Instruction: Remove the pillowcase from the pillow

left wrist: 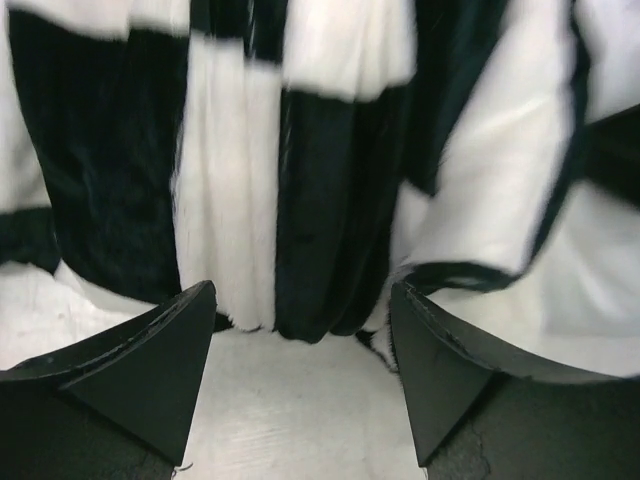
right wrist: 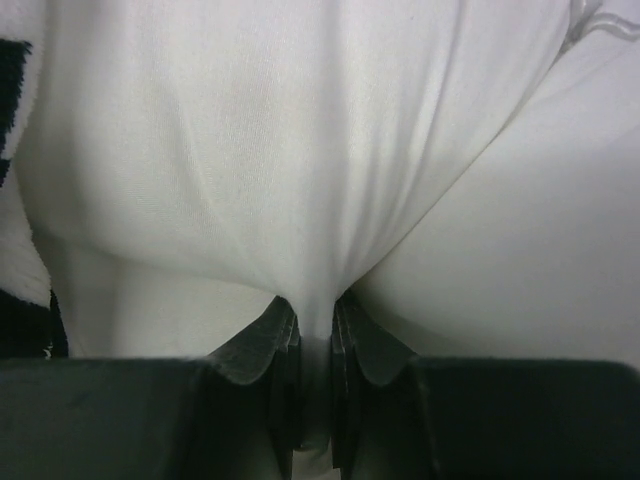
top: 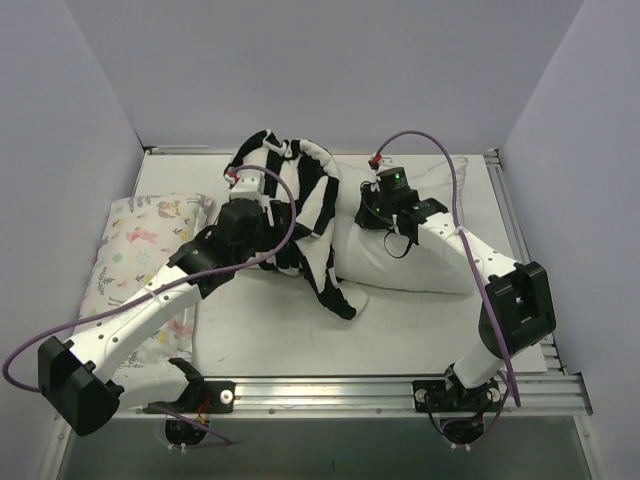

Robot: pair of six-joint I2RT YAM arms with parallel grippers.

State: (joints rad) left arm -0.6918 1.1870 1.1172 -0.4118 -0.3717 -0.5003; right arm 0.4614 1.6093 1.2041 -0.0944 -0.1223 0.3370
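Pillowcase (left wrist: 330, 200) hangs just before my gaping left claw (left wrist: 302, 295). My right claw (right wrist: 315, 310) pinches the pillow (right wrist: 300, 150); I should anchor it and bite deep into the checks.

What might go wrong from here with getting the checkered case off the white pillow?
The right gripper pinches only a thin fold of the pillow; it may slip under a pull. The left gripper stands open, holding nothing, so the pillowcase bunched at the pillow's end may snag there.
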